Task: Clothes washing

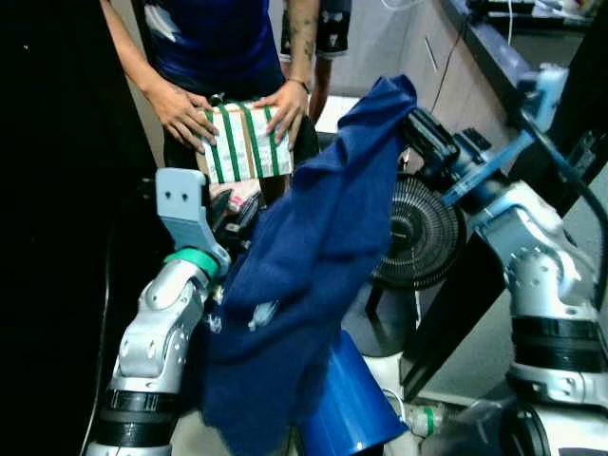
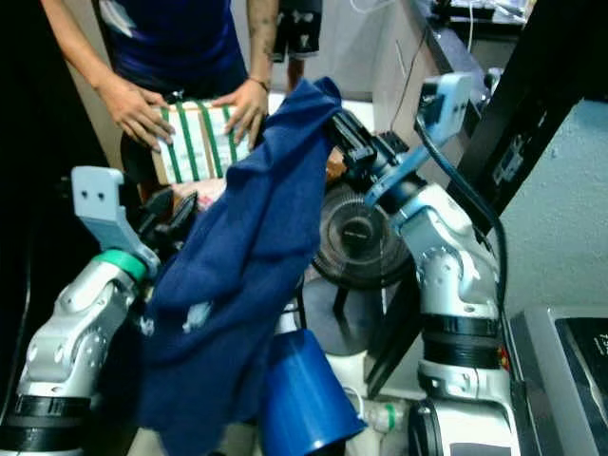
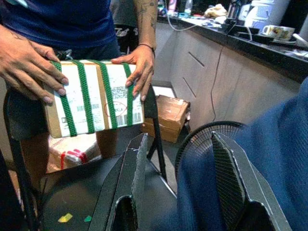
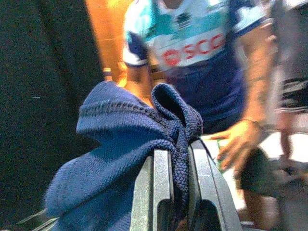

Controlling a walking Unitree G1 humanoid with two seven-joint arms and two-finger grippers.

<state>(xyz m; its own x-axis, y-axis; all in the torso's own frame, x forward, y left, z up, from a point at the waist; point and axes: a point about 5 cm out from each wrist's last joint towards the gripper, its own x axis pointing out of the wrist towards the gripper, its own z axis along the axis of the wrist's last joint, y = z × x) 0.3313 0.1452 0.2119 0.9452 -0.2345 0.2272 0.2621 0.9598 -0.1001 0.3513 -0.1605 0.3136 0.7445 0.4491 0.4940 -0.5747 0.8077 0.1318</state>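
Observation:
A dark blue knit garment (image 1: 304, 275) hangs in the air in front of me, its top corner pinched in my right gripper (image 4: 179, 159), which is shut on the fabric up at the right. The cloth drapes down and left beside my left forearm. My left gripper (image 3: 178, 163) is open beside the hanging cloth, with the blue fabric (image 3: 274, 159) lying against one finger and nothing between the fingers. A person stands close ahead, both hands on a cardboard box (image 1: 242, 142) bound with green cord.
A black floor fan (image 1: 418, 237) stands behind the garment. A blue bucket-like container (image 1: 351, 404) sits low in front of me. A counter with cabinets (image 3: 231, 72) runs along the right. More cardboard boxes (image 3: 166, 115) lie on the floor.

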